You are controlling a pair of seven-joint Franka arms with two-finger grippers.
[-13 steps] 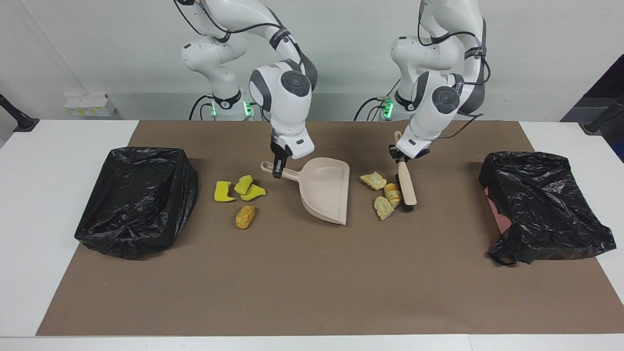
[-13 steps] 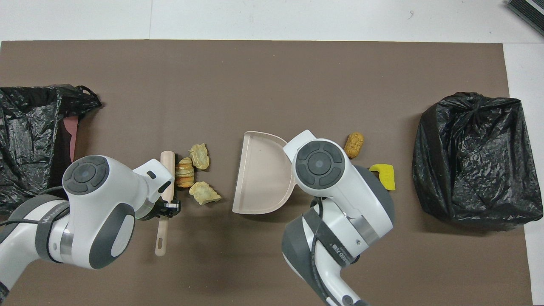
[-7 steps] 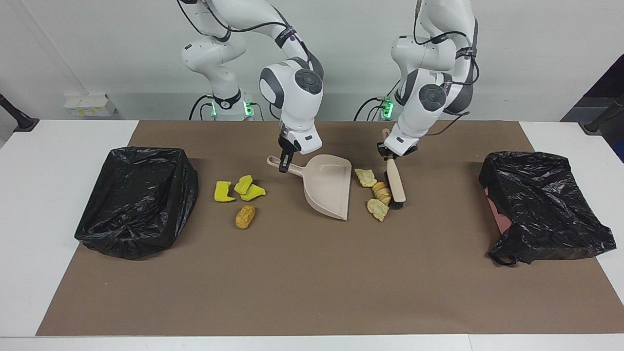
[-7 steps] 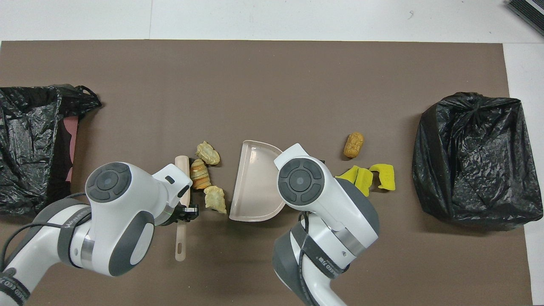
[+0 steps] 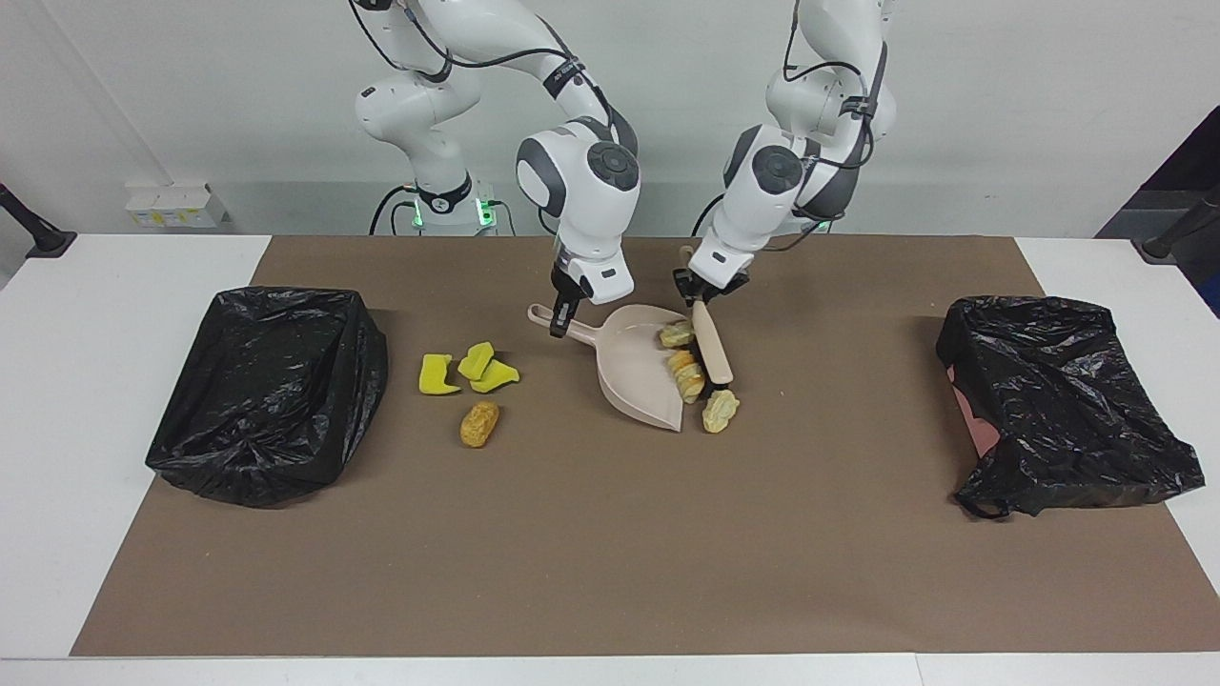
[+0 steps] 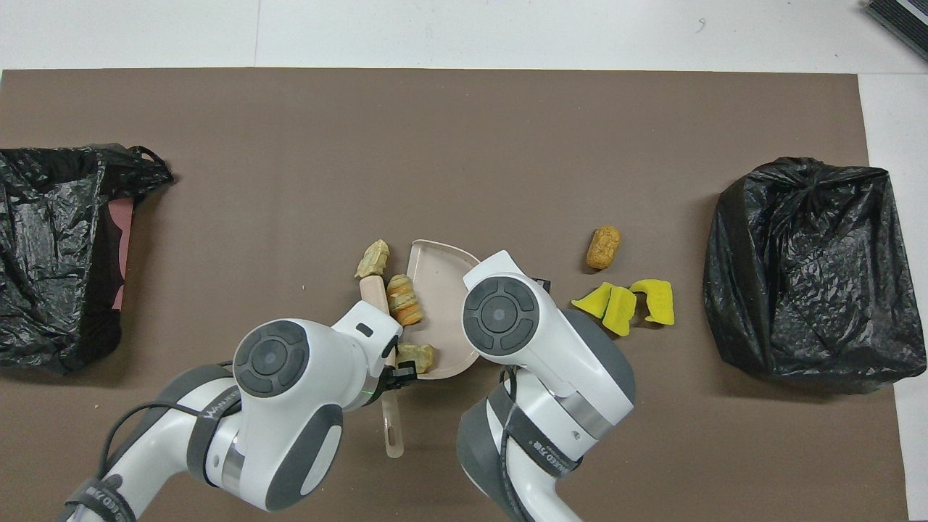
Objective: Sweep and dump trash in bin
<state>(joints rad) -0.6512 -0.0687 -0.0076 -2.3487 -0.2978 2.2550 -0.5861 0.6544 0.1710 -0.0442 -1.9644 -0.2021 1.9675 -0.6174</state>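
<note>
The brush (image 5: 712, 343) has pushed the tan lumps to the pan (image 5: 637, 367) since a second ago. The left gripper (image 5: 695, 293) clenches the brush; the right gripper (image 5: 562, 322) clenches the pan's handle. Two lumps (image 5: 681, 354) lie in the pan's mouth, a third (image 5: 720, 411) just outside its farther corner. The next stroke should angle inward for that stray. Yellow pieces (image 5: 469, 370) and orange lump (image 5: 478, 423) wait toward the right arm's bin (image 5: 272, 391).
</note>
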